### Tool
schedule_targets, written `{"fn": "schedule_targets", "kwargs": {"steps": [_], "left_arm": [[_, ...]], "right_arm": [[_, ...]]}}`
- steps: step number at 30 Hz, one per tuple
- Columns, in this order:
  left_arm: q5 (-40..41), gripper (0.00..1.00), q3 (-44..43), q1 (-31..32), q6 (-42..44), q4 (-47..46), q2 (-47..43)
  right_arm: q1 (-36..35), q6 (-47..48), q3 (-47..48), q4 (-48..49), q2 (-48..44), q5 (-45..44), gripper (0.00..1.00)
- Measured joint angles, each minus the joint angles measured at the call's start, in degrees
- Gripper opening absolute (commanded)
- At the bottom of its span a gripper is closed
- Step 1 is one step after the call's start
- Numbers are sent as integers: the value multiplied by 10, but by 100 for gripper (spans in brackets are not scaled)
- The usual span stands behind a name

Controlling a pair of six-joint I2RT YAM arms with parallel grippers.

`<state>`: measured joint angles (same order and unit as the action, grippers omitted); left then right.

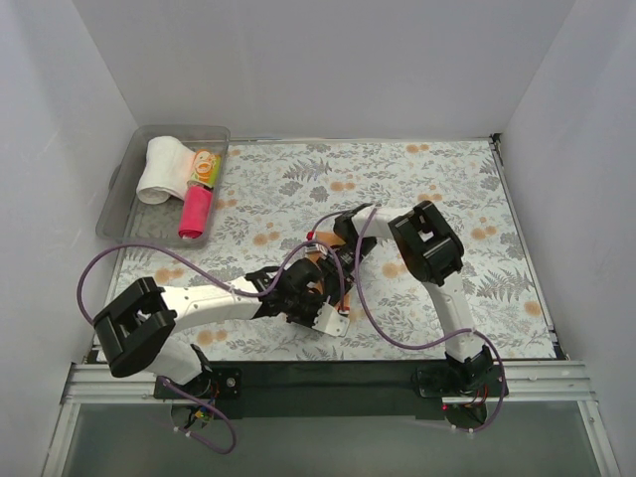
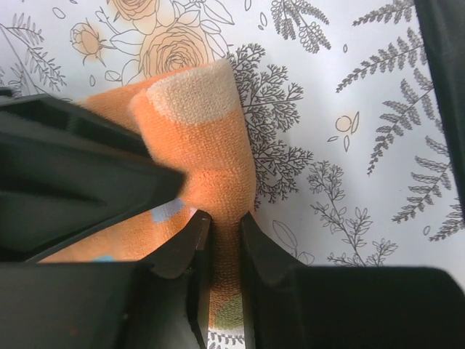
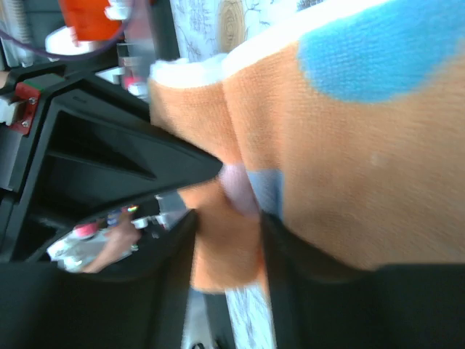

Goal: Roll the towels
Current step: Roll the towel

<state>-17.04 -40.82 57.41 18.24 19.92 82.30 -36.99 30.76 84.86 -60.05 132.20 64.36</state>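
An orange towel with pale and blue spots [image 1: 320, 262] lies bunched at the middle of the table between both grippers. My left gripper [image 1: 316, 290] is shut on a fold of it; in the left wrist view the jaws pinch the orange cloth [image 2: 218, 182] at my left gripper [image 2: 225, 229]. My right gripper [image 1: 333, 260] is opening around another fold; in the blurred right wrist view the orange towel [image 3: 349, 160] fills the frame and my right gripper [image 3: 227, 236] has it between its parted jaws. In the bin lie a white rolled towel [image 1: 164, 167], a yellow patterned one [image 1: 205, 167] and a magenta-red one [image 1: 196, 214].
A clear plastic bin [image 1: 124, 204] stands at the far left corner. The grey-and-orange floral covering [image 1: 437, 189] spans the table. White walls close in the left, back and right sides. Purple cables loop over both arms near the middle.
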Motion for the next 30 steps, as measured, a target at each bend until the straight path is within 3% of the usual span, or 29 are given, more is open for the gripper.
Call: {"fn": "schedule_targets", "kwargs": {"steps": [2,5,10,15,18,23,30], "left_arm": [[-7,0,-8,0,0,14,5],[-25,0,-28,-6,0,42,18],[-96,0,-104,-42,-5,136,78],[-181,3,-208,-104,-11,243,177],[-226,4,-274,-136,-20,308,243],[-283,8,-377,-174,-29,415,349],[-356,12,-503,-216,-45,553,487]], "right_arm": [[15,-4,19,-2,-11,-29,60],[54,-1,54,-3,-45,-83,73],[148,29,96,38,-119,-192,78],[193,45,33,84,-263,-283,83],[185,42,-34,125,-376,-332,98],[175,27,-96,203,-541,-386,98],[150,53,-158,198,-624,-363,95]]}}
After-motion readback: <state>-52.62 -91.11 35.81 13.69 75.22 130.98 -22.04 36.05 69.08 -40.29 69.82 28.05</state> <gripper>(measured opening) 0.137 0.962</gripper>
